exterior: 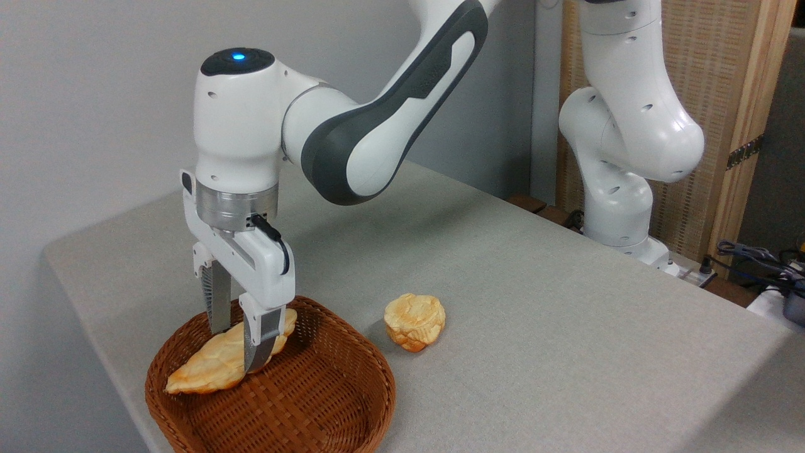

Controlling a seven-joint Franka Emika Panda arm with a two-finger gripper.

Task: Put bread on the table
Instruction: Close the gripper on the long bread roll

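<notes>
1. The gripper [238,343], at lower left of the frame, pointed straight down into the wicker basket [327,402], its two fingers open on either side of the bread [217,362] near the pastry's middle.

2. The bread lay inside the basket's left half, tilted, one pointed end resting low against the near-left rim and the other end raised toward the back, behind the front finger. Whether it still touched the basket floor under the fingers could not be told.

3. It looked light and probably firm-crusted, with a ridged top likely to give the finger pads some purchase; if soft, a hard squeeze could dent it. The middle, the widest part, appeared the sensible place to hold, since the tapered ends offered little to grip and an off-centre hold could let the long body swing.

4. The bread was long and croissant-like, golden-orange along its flanks and tips, paler across its ridged, scored upper surface.

5. A small round bun [415,321] sat on the bench [566,302] just right of the basket, clear of its rim, at centre frame.

6. The bench, covered in grey-beige cloth, stretched bare to the right, leaving ample room for setting the bread down; the basket's raised wall would likely need clearing first.

7. The arm's white base [619,214] stood at upper right, by the bench's far edge.
</notes>
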